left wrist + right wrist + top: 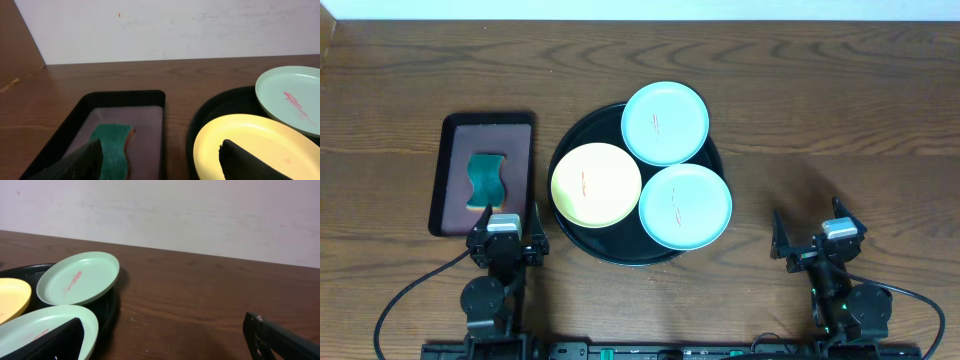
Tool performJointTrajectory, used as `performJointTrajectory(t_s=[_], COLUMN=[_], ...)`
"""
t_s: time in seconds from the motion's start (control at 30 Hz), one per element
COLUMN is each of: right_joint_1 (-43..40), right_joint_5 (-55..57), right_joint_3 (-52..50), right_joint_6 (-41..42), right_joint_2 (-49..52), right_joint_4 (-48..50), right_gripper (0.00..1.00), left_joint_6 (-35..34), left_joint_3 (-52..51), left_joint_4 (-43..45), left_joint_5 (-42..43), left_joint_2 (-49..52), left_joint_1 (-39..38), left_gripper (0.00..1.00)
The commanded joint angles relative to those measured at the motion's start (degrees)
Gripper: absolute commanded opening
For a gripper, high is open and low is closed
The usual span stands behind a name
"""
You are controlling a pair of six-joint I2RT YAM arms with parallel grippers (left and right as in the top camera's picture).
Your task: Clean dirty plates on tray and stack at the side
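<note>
Left pincer [508,218]: fingers spread wide, holding nothing; raised at the near edge of the worktop [840,100], just short of the maroon tray [516,150].
Right pincer [807,228]: fingers apart too, empty; near the front edge, to the right of the black tray [582,140].
Progress: by the look of it, nothing done yet; all three plates on the black tray, each with a thin red smear at centre; no stack at the side.
Left to do: most likely pick up the sponge, wipe each plate, then pile them beside the tray.
Sponge [487,180]: green, lying in the maroon tray, straight ahead of the left pincer, not touched.
Yellow plate [596,185]: left part of the black tray; ahead and to the right of the left pincer, the closest plate to it, apart from it.
Near mint plate [685,206]: front right of the tray, reaching over its rim; ahead and to the left of the right pincer, near but not touching.
Far mint plate [665,122]: back of the tray, well apart from both pincers.
</note>
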Motion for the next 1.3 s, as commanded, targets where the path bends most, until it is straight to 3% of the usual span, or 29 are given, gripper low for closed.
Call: performJointTrajectory(t_s=[0.0,1.27], right_joint_1=[-1.0,-1.0], right_joint_5=[-0.4,0.4], right_joint_3=[-0.1,-0.1], right_joint_6=[-0.5,-0.7], right_joint_2=[-0.1,-0.1], right_joint_4=[-0.2,-0.1], right_gripper=[0.99,0.99], left_joint_6=[0.4,0.4], left_joint_3=[-0.7,-0.7], left_joint_4=[-2.4,-2.3], left_joint_5=[0.8,0.8], left_joint_2=[0.2,0.2], left_joint_1=[-0.2,-0.2], left_gripper=[0.75,0.75])
